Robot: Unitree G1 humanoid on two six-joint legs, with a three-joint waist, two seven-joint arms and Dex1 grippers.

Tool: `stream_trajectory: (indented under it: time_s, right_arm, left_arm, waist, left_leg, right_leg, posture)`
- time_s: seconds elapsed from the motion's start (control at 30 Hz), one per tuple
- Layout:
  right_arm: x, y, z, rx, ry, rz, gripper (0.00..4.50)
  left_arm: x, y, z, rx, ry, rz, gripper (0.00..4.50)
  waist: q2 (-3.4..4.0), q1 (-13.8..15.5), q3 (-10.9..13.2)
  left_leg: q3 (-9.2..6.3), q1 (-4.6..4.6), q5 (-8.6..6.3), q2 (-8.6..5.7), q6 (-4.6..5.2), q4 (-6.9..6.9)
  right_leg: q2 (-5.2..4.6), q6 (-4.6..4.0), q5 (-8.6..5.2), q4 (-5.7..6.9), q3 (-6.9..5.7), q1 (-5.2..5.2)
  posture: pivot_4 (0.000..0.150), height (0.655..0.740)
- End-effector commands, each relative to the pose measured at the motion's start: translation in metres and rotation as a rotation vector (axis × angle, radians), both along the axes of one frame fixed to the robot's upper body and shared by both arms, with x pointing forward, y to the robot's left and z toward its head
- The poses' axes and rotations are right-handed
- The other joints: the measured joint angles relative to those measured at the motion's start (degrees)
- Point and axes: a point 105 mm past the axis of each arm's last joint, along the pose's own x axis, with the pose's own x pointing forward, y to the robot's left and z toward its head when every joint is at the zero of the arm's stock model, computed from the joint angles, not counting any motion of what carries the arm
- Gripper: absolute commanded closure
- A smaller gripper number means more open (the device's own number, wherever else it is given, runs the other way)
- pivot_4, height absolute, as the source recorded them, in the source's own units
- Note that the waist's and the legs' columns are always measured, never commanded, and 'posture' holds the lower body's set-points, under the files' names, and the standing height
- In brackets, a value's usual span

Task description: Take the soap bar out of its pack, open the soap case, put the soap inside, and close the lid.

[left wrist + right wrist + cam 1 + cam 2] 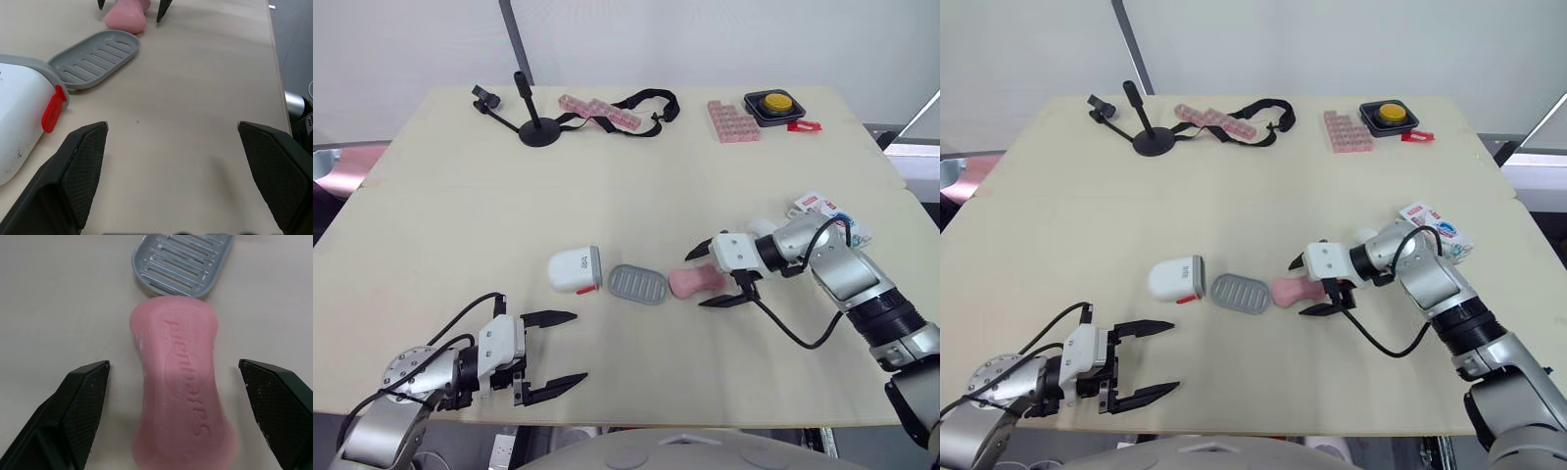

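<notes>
Right gripper (698,280): claw spread wide, one black finger on either side of the pink soap bar (181,396), neither pad touching it as far as I can see in the right wrist view. The soap bar lies flat on the table (607,196), embossed face up, out of its wrapping, a little right of centre. The end away from the gripper meets the rim of the grey ribbed tray (638,284); I cannot tell whether it rests on the rim or only butts against it. Just left of the tray lies the white soap case (575,269), on its side, grey-rimmed end and red catch (50,108) toward the tray. Tray and case are close together; I cannot tell if they touch. The soap pack (1438,229) sits near the table's right edge, behind the right forearm and partly hidden by it. Left gripper (578,346): claw also spread, nothing between the fingers, low over bare table near the front edge, short of the case. Along the far edge: a black stand (536,127), a black strap (646,101), pink blocks (732,121), a yellow button box (775,103).
</notes>
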Motion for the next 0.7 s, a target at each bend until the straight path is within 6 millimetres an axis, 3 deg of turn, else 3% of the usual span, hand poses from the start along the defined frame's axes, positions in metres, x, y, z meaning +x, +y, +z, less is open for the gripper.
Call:
stream_trajectory:
  time_s: [0.03,0.27,0.47,0.7]
  right_arm:
    - [0.005,0.003,0.005,-0.012,-0.037,0.017,0.54]
    - [0.007,0.004,0.001,-0.022,-0.037,0.019,2.75]
    - [0.002,0.006,0.008,-0.008,-0.049,0.056,2.80]
    - [-0.002,0.040,0.048,0.109,-0.052,0.020,2.80]
  left_arm:
    - [0.002,0.000,0.008,0.001,-0.053,-0.004,0.00]
    - [0.005,-0.002,0.009,-0.001,-0.066,0.011,0.00]
    - [0.003,-0.002,0.007,0.001,-0.063,0.020,0.00]
    - [0.012,0.015,0.002,0.025,-0.065,0.084,0.00]
  waist:
    - [0.00,0.0,0.0]
    - [-0.04,0.1,0.0]
    - [-0.06,0.1,0.0]
    - [-0.04,0.0,0.0]
  left_leg:
    - [0.00,0.00,0.00,0.00,0.00,0.00]
    - [0.01,0.01,0.01,0.00,-0.01,0.02]
    - [0.01,0.02,0.01,0.01,-0.01,0.04]
    - [0.01,0.04,0.02,0.09,-0.04,0.05]
  right_leg:
    - [0.00,0.00,0.00,0.01,0.00,0.00]
    - [0.00,0.00,0.00,0.06,0.02,0.02]
    - [0.00,0.00,0.00,0.06,0.01,0.02]
    - [0.10,0.00,0.00,0.09,0.03,-0.02]
  posture:
    - [0.150,0.7400]
    - [0.150,0.7400]
    - [0.150,0.7400]
    - [0.150,0.7400]
